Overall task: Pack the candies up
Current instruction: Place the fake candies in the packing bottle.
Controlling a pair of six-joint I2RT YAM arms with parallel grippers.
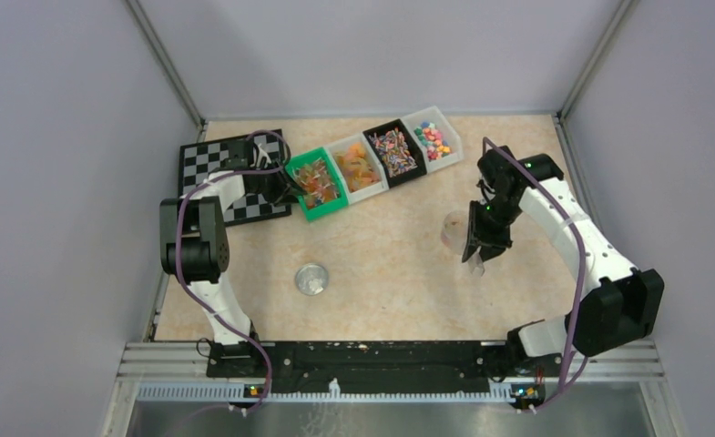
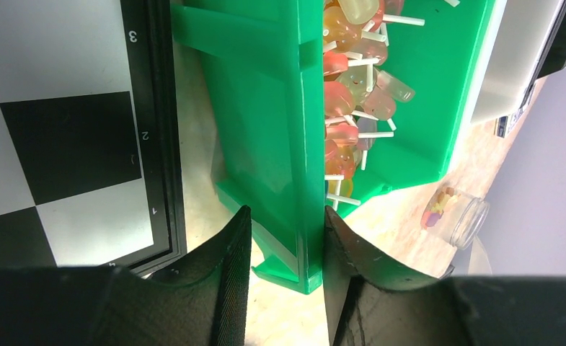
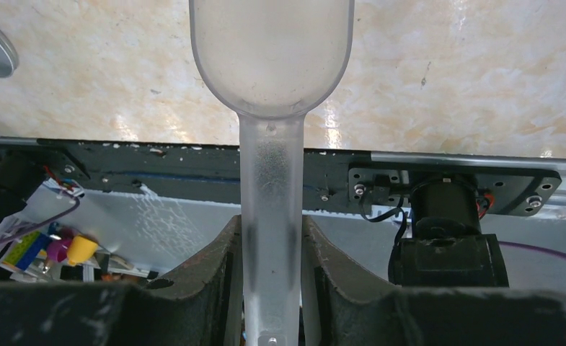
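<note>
Candies (image 1: 357,167) sit in bins (image 1: 372,193) far-left of your right gripper (image 3: 271,288), clenched on the empty scoop (image 3: 271,58) handle. Your left gripper (image 2: 283,245) pinches the green bin (image 2: 265,108) wall.

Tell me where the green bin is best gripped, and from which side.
The green bin's thin side wall next to the chessboard, from above, one finger outside, one inside by the lollipops. That wall fits between the jaws; the whole bin looks too wide. The left gripper straddles it.
</note>
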